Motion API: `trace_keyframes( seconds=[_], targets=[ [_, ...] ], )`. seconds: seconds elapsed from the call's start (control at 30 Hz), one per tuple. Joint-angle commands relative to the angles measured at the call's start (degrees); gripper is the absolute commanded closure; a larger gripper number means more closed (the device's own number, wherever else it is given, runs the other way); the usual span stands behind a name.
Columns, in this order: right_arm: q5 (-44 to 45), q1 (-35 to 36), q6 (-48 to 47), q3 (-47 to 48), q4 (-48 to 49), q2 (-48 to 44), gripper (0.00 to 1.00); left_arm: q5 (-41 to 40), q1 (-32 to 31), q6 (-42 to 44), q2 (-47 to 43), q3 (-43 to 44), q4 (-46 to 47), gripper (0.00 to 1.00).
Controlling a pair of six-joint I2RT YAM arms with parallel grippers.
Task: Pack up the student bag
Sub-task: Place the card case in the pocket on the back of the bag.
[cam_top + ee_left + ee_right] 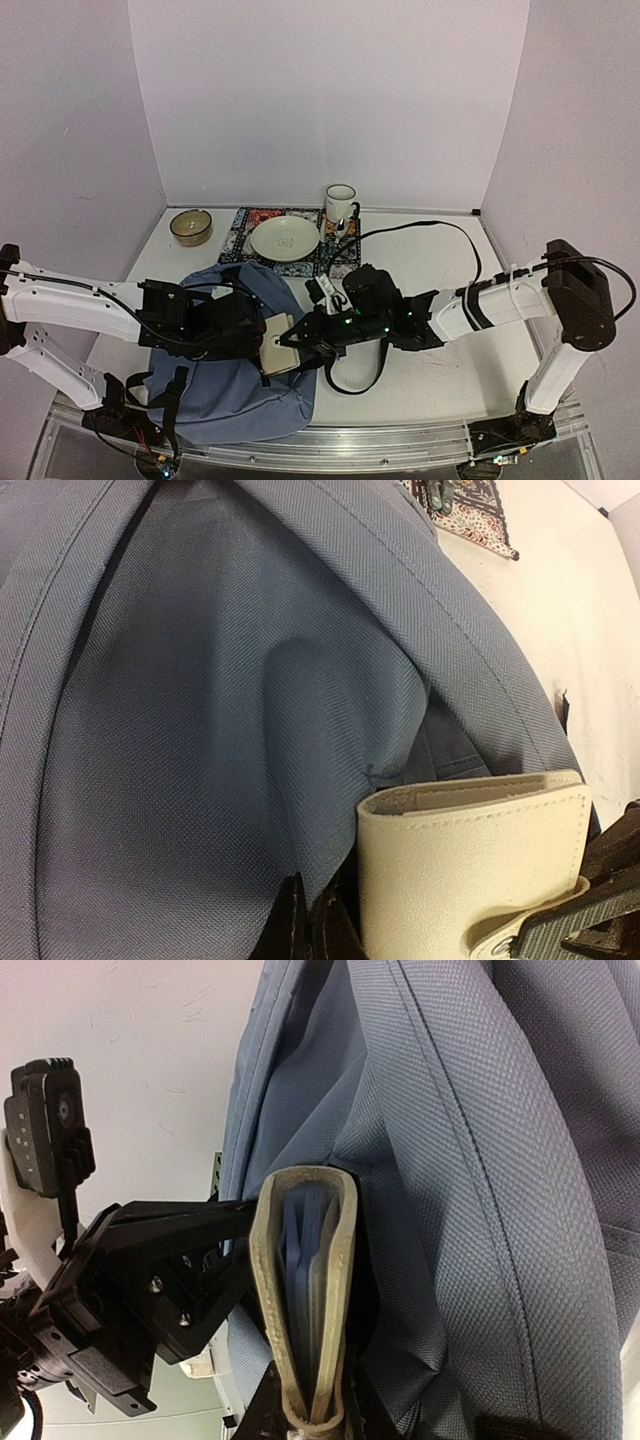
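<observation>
We see a white table (430, 380) and, on its near-left part, the student bag (225, 395), a large soft slate-blue fabric backpack with black straps. It lies reaching down to the near edge, with its mouth turned toward the middle of the table. Against the middle of the far edge lies a patterned dark cloth mat (250, 222), with a round cream plate (285, 238) on it. A white mug with a dark rim (340, 203) stands at its far right corner. A tan round bowl (190, 226) sits just left of the mat, toward the far-left corner. The left gripper (258, 332) is at the bag's mouth, its jaws pressed together against the fabric. Whether cloth is caught between them we cannot tell. The right gripper (305, 1405) pinches a cream leather wallet (305, 1290) with blue leaves inside. It holds the wallet on edge, right at the bag's opening and touching the blue fabric. A thin black cable (420, 226) arcs across the right half of the table.
</observation>
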Motion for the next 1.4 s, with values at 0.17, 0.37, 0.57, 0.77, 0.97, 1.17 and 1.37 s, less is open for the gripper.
trace_keyframes(
  seconds=[0.17, 0.37, 0.57, 0.77, 0.97, 1.17, 1.37],
  targets=[
    [-9.42, 1.31, -1.39, -1.70, -6.33, -1.35, 1.00, -6.15, 0.89, 0.05, -1.68, -1.08, 10.85, 1.00],
    [-8.94, -1.15, -1.60, -1.56, -6.64, -2.78, 1.00, -1.79, 0.86, 0.78, -1.38, -2.84, 14.80, 1.00],
    [-8.85, -3.29, -4.71, -2.37, -12.54, -5.41, 1.00, -1.89, 0.83, 1.98, 0.26, -3.69, 16.78, 1.00],
    [-12.40, -5.02, -8.60, -0.41, -15.98, -5.86, 1.00, -1.67, 0.88, 4.95, 1.75, -4.01, 19.19, 1.00],
    [-16.04, -5.07, -11.60, 1.29, -20.29, -4.20, 1.00, -2.82, 0.83, 6.64, -0.14, -4.47, 20.62, 1.00],
    [-18.87, -4.99, -14.64, 3.72, -23.74, -2.28, 1.00, -6.25, 0.84, 9.55, -2.02, -3.47, 21.92, 1.00],
    [-9.88, -4.97, -12.09, 5.81, -22.60, -2.71, 1.00, -2.21, 0.87, 13.45, -4.10, -3.66, 27.92, 1.00]
  ],
)
